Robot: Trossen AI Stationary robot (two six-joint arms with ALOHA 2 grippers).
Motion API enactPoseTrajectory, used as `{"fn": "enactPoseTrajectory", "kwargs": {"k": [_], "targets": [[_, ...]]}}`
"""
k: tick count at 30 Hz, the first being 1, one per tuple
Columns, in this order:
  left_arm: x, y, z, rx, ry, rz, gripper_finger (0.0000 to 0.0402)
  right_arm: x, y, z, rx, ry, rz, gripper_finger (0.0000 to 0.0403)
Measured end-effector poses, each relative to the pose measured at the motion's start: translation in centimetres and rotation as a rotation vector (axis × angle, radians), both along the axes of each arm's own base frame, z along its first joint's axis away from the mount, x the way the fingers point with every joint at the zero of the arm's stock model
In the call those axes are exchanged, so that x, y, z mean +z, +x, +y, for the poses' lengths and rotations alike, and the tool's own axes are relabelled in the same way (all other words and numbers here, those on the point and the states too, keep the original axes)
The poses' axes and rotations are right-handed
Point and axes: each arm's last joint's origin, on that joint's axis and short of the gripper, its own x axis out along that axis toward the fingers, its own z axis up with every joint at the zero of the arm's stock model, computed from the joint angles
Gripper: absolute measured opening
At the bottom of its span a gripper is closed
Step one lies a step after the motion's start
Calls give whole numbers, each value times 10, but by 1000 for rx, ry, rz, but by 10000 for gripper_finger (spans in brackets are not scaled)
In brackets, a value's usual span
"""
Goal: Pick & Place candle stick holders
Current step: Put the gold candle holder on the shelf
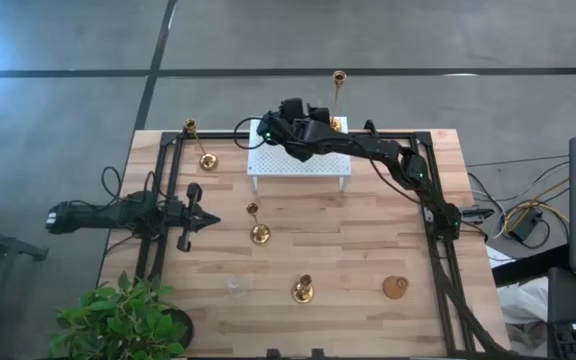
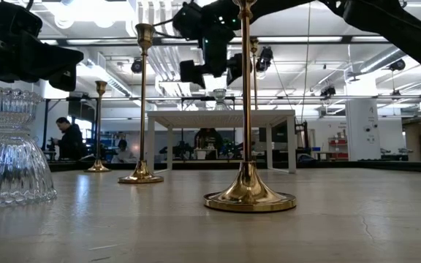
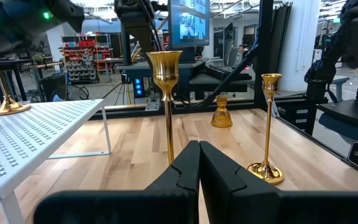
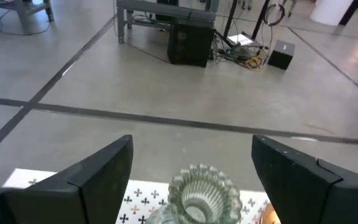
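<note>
A clear glass holder (image 4: 199, 194) is sitting closest to the right wrist lens, standing on the white perforated rack (image 1: 300, 165) between the right gripper's (image 4: 191, 171) fingers, which are standing wide apart and not touching it. A tall brass holder (image 1: 338, 98) is standing at the rack's far corner. The left gripper (image 1: 200, 217) is resting with fingers pressed together at the table's (image 1: 368, 250) left side, near other brass holders (image 1: 258, 228).
</note>
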Motion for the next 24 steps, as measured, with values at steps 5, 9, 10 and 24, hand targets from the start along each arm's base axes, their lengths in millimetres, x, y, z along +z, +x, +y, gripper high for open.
{"fn": "enactPoseTrajectory", "kwargs": {"k": [5, 9, 10, 24], "targets": [[0, 0, 0, 0, 0, 0, 14, 20, 0, 11, 30, -5, 20, 301], [0, 0, 0, 0, 0, 0, 14, 43, -7, 31, 62, 11, 61, 291], [0, 0, 0, 0, 0, 0, 14, 49, -10, 38, 73, 14, 70, 288], [0, 0, 0, 0, 0, -1, 14, 132, -92, 181, 378, 61, 177, 236]]}}
